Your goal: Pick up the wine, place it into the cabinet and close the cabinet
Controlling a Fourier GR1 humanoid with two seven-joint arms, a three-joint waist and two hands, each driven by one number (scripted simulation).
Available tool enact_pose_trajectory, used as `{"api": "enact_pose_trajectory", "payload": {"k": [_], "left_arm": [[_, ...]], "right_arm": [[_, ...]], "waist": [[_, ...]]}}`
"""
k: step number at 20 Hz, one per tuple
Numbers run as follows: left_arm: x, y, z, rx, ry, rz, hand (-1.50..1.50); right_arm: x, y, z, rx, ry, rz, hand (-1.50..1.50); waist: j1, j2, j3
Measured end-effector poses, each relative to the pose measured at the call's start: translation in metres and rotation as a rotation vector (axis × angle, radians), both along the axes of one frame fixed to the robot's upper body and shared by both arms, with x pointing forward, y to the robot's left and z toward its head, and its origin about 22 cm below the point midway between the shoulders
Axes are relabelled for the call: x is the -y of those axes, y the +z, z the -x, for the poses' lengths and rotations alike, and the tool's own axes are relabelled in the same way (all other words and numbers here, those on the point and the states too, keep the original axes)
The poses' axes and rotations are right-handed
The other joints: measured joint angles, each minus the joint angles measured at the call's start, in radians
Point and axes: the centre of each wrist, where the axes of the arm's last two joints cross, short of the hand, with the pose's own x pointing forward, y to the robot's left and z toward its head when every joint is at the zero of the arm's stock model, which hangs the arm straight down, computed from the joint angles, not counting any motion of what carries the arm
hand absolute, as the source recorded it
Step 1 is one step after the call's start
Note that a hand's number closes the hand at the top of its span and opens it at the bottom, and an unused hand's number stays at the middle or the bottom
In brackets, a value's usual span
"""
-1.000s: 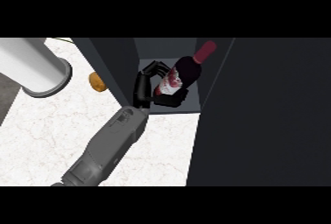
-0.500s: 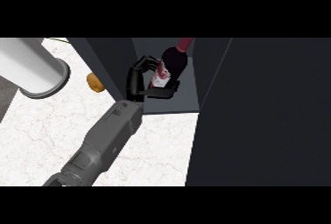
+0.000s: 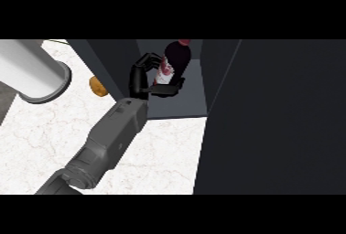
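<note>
Dark wine bottle (image 3: 174,61) inside cabinet (image 3: 196,98), between curled fingers (image 3: 150,61).

- No readable text, brand, number or sign appears anywhere in the head view.
- The dark red glass wine bottle (image 3: 174,58) carries a white and red paper label (image 3: 164,73), but nothing on it can be read as letters or figures; black fingers partly cover it.
- The dark grey cabinet (image 3: 223,82), the white marble counter (image 3: 40,132) and the white cylindrical container (image 3: 30,68) carry no markings.
</note>
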Motion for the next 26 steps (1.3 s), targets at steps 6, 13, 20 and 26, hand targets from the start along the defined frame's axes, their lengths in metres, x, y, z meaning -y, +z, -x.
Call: {"api": "enact_pose_trajectory", "payload": {"k": [6, 13, 20, 26], "left_arm": [[-0.001, 0.009, -0.008, 0.004, 0.073, -0.103, 1.50], [-0.009, 0.018, -0.016, -0.015, 0.112, -0.183, 1.50], [-0.016, 0.012, -0.014, -0.060, 0.160, -0.213, 1.50], [-0.015, 0.008, -0.012, -0.097, 0.146, -0.093, 1.50]], "right_arm": [[0.000, 0.003, 0.000, 0.013, 0.002, -0.001, -1.50], [-0.003, 0.000, 0.000, 0.013, 0.028, -0.002, -1.50], [-0.006, 0.003, -0.001, 0.025, 0.046, -0.002, -1.50], [-0.009, 0.005, 0.000, 0.033, 0.063, -0.004, -1.50]], "waist": [[-0.008, 0.004, 0.000], [-0.025, 0.010, 0.001], [-0.040, 0.018, 0.001], [-0.046, 0.021, -0.001]]}}
